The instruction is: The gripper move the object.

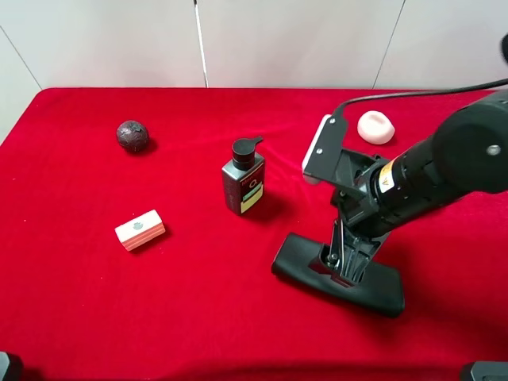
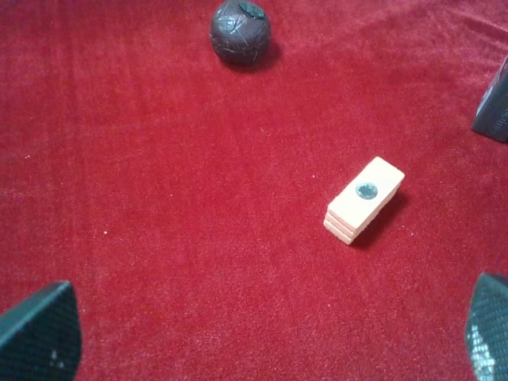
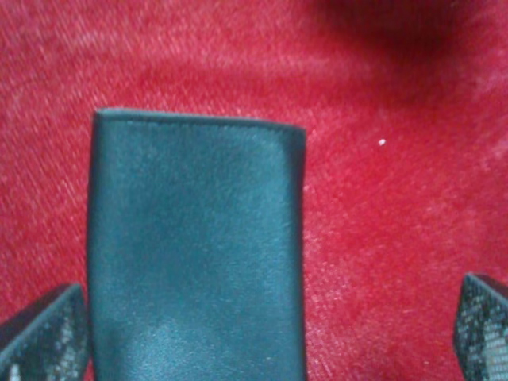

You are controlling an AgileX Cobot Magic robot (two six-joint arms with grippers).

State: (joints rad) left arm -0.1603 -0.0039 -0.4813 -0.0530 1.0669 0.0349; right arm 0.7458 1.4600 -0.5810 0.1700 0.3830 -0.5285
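Red cloth covers the whole worktop (image 1: 198, 317), with a pale wall behind it. As landmark I take the pump bottle (image 1: 243, 178): the object (image 1: 302, 266), a long flat black case, lies on the cloth in front of the bottle and off toward my right arm's side. My right gripper (image 1: 343, 266) stands directly over the case's middle, and in the right wrist view my fingers (image 3: 40, 337) are spread wide, one tip on each side of the case, not clamped on it. So I judge the case is either just set down or not yet picked up; I cannot tell which. My arm hides the case's middle from above, and whether a fingertip touches its edge is unclear. My left gripper (image 2: 262, 337) hovers with fingers wide apart, near the pink block (image 2: 363, 198) and the dark ball (image 2: 240, 32), both well away from the bottle.
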